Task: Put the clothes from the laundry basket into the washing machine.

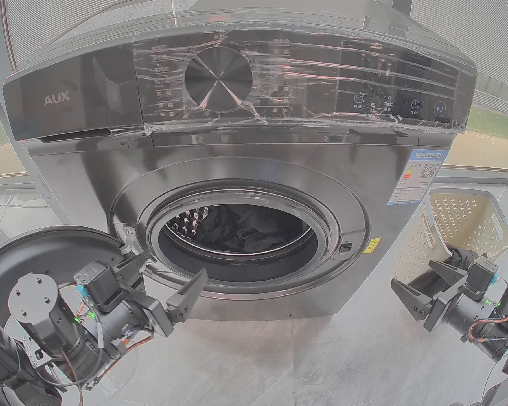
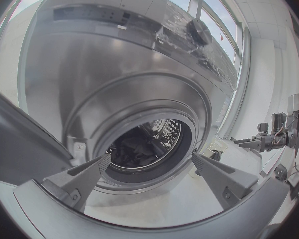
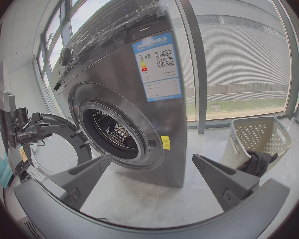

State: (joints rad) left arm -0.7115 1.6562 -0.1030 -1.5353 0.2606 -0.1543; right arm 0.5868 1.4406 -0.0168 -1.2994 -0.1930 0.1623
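Both my claws were wide open and held nothing. The left claw [image 1: 175,267] hung just in front of the washing machine [image 1: 254,159], near its round hole, and the right claw [image 1: 413,276] hung near the basket [image 1: 471,221]. Some dark clothes [image 1: 242,226] lay inside the drum. One dark cloth [image 3: 257,162] hung over the near edge of the basket, which stood beside the machine with its mouth turned toward me. The cloth's long way seemed to run along that edge, with one end drooping toward the floor [image 1: 293,356]. I thought that if I pinched only a corner, it could slip and drop, or catch on the edge and drag the light basket. My left claw could also block the hole.
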